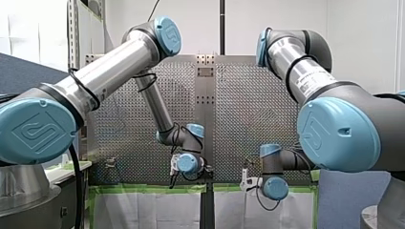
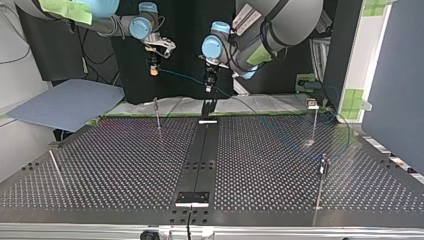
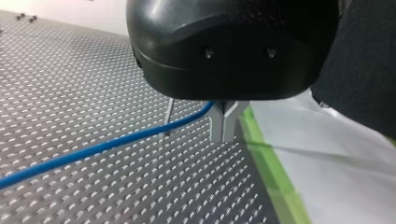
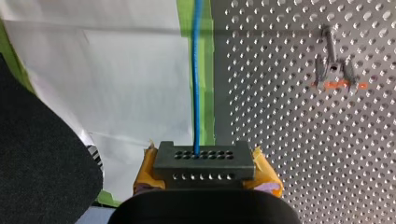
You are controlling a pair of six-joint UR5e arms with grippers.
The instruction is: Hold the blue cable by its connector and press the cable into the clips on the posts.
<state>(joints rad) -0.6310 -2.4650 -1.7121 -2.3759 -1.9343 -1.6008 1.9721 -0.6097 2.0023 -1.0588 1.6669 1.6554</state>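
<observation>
- Clenched on a dark grey rectangular connector block [image 4: 204, 161] with two rows of small holes: my right pincer [image 4: 205, 169], with yellow pads [image 4: 145, 170] pressed against both short ends of the block.
- Out of a hole in the block's upper row: a thin round blue cable [image 4: 196, 70], running straight ahead of the pincer over a strip of green tape [image 4: 208, 46] along the worktop's edge. Beside the tape, a white sheet [image 4: 116, 70].
- Clamped shut on the same cable further along: my left pincer [image 3: 224, 122], black-bodied, its two metal fingers [image 3: 216, 123] pressed together with the cable entering at their root. Held above the silver perforated metal worktop [image 3: 70, 84], just inside the green-taped edge.
- From those fingers, cable running off low across the worktop.
- In the top view, cable stretched through the air between both pincers, above the taped edge.
- Standing on the worktop: four thin metal posts, one near the taped edge [image 2: 158, 117], one near that edge's corner at the top view's right [image 2: 314, 117], one near the bottom edge [image 2: 322, 180] right of centre, one tilted by the left-hand edge [image 2: 55, 167].
- Beside my right pincer and well apart from the cable: a small grey clip [image 4: 332, 72] with an orange base.
- Writing: an embossed emblem in a rounded square on the light blue joint caps [image 1: 36, 131], letters not clearly readable; a printed label [image 1: 309, 83] on my right arm's silver tube, too small to read.
</observation>
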